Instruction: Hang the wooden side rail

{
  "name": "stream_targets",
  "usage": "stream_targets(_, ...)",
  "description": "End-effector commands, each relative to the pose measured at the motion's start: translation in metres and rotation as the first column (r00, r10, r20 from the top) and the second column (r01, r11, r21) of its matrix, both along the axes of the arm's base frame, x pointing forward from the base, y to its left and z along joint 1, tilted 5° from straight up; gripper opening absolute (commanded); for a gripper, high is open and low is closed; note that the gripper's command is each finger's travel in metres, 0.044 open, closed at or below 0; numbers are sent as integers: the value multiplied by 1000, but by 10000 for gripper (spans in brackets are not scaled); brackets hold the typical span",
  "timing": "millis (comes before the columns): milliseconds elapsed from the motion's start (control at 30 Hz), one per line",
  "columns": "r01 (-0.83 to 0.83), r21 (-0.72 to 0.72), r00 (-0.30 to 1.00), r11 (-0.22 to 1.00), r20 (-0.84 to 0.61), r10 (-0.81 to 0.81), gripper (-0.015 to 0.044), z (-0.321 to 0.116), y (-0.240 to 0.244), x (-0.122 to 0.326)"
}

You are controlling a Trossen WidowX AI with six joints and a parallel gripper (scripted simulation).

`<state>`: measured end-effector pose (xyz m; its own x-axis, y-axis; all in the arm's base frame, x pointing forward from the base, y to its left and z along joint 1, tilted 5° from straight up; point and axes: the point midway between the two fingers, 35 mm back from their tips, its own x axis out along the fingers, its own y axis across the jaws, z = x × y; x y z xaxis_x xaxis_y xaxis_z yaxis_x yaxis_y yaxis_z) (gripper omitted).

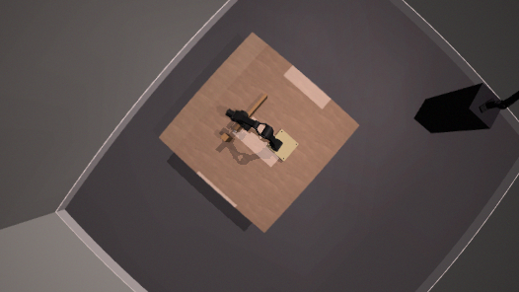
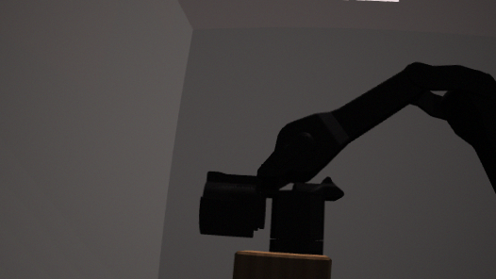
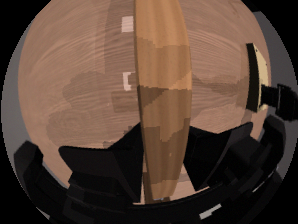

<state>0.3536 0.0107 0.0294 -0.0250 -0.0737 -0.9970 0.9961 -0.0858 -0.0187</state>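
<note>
A wood-grained tabletop (image 1: 306, 170) (image 3: 215, 55) is seen, with a yellowish plate (image 1: 292, 148) (image 3: 264, 77) set on it. In the top view, one pale patch (image 1: 261, 149) is seen beside the plate, another (image 1: 307, 87) well above it, and a narrow strip (image 1: 217, 188) lower left of it.

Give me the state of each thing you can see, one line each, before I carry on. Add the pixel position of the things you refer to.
Gripper (image 1: 242, 119) (image 2: 297, 247) (image 3: 156, 124): shut on the wooden side rail
Wooden side rail (image 1: 259, 105) (image 3: 164, 65): between the fingers; hooks not discernible, seating cannot be told
Robot arm (image 1: 265, 131) (image 2: 377, 104) (image 3: 287, 102): bent, reaching over the rail
Pale base plate (image 1: 290, 145) (image 3: 262, 75): flat, under the arm's base
Wood piece (image 2: 283, 269): below the gripper, rail or post unclear
</note>
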Motion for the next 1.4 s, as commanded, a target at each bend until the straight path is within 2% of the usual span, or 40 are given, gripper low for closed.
stream_targets(0, -2, -3, 1000, 1000, 18, 2, 0, 7, 0, 3)
stream_targets(1367, -2, -3, 1000, 1000, 18, 2, 0, 14, 1, 3)
